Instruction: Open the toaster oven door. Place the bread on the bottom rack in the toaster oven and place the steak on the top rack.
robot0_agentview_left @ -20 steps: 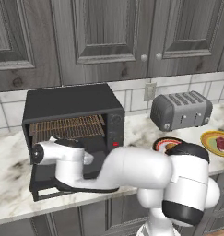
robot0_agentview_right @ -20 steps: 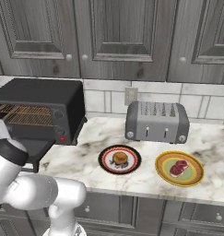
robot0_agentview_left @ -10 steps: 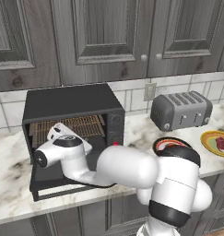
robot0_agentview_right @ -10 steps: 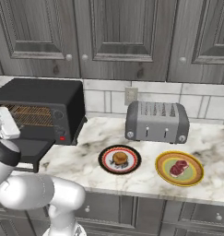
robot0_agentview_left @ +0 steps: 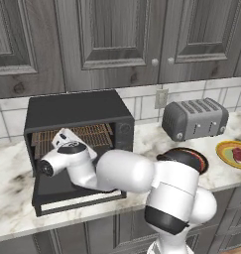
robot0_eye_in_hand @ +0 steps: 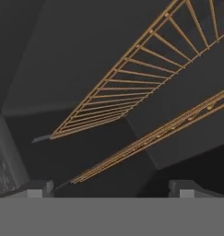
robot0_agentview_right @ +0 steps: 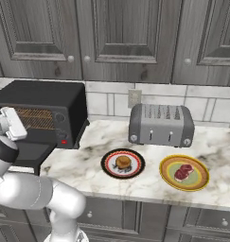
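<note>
the gripper (robot0_eye_in_hand: 111, 186), jaws wide apart and empty, faces the open toaster oven (robot0_agentview_left: 77, 111) at the worktop's left end, its door (robot0_agentview_left: 72, 191) folded down flat.

The white arm (robot0_agentview_left: 122, 171) reaches left, its tool (robot0_eye_in_hand: 113, 186) spread wide and empty.

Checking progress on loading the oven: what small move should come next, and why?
Probably pull the tool back from the toaster oven toward the bread. The toaster oven door already lies open, the tool is open and empty, and the bread and steak sit on their plates.
</note>
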